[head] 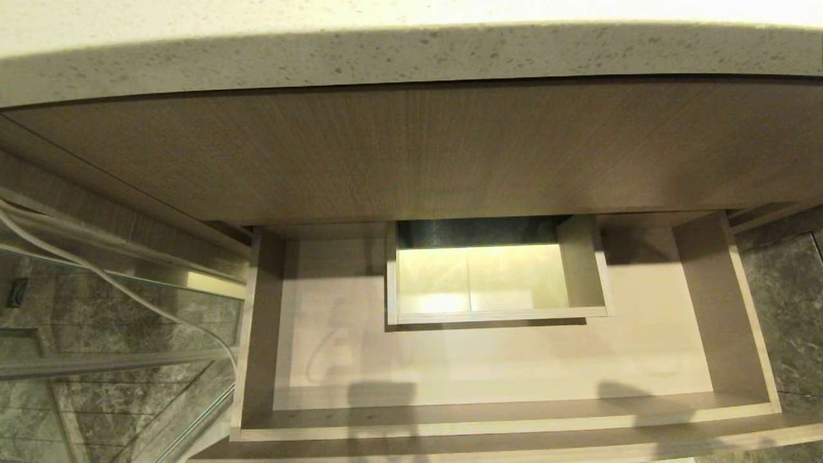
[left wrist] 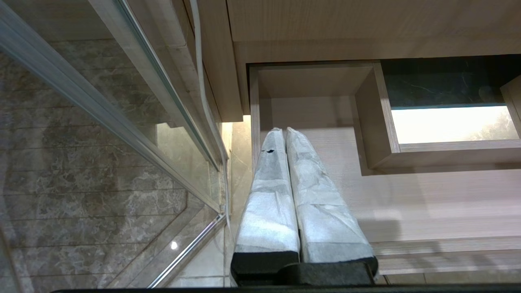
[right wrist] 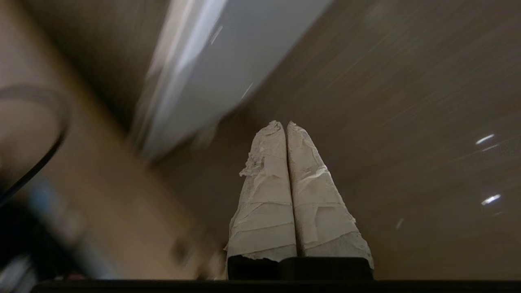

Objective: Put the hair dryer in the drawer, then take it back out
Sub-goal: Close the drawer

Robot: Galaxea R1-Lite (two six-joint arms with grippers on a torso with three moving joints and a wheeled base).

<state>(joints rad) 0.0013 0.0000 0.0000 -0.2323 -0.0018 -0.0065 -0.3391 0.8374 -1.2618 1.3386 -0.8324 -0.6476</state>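
Open drawer stood bare of the dryer, both grippers closed on nothing.

From the left: a white cord (head: 116, 283) ran beside a glass panel (head: 96, 360); the left gripper (left wrist: 285, 132), its 2 paper-wrapped fingers (left wrist: 268, 195) pressed together, hung over the wide shallow light wood-grain drawer (head: 726, 315), pulled out under the speckled stone tabletop (head: 411, 58). The right gripper (right wrist: 286, 124) had fingers (right wrist: 317, 203) together. The hair dryer appeared in no view.
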